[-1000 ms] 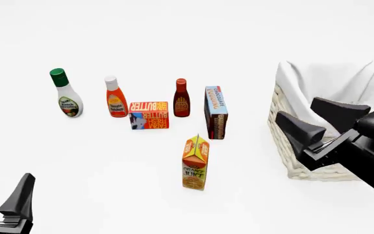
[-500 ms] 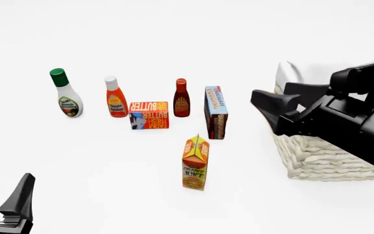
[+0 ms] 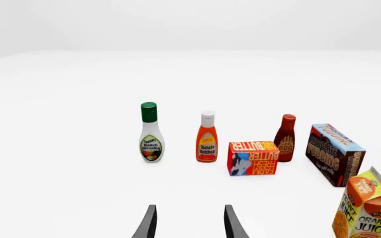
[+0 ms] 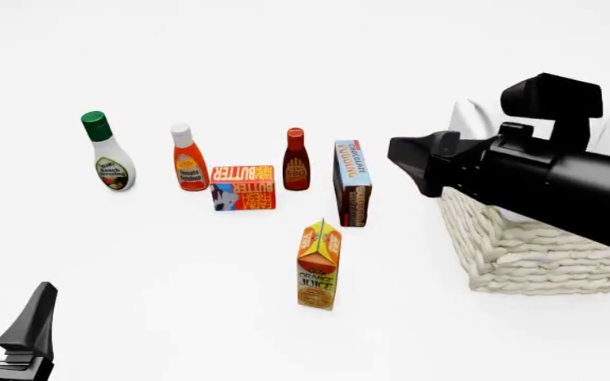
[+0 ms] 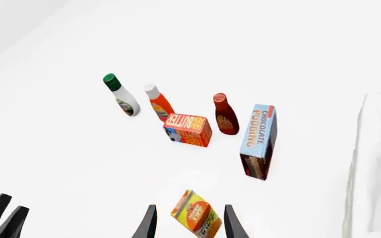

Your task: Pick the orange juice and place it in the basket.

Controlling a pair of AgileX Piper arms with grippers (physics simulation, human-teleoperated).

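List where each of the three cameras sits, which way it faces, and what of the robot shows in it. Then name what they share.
Front view: fixed above and behind the arms, facing forward and down; shows the left tool, right arm, basket.
Left wrist view: low behind the left tool, facing the grocery row; fingertips show.
Right wrist view: raised behind the right tool, looking down at the orange juice.
Shared: the orange juice, butter box, pudding box appear in all three.

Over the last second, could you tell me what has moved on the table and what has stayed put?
The right gripper swung from low in front of the basket up and leftward, toward the groceries; it is open and holds nothing. The right wrist view now frames the orange juice between its fingers. The orange juice, butter box, pudding box, the three bottles, the basket and the left gripper stayed put.
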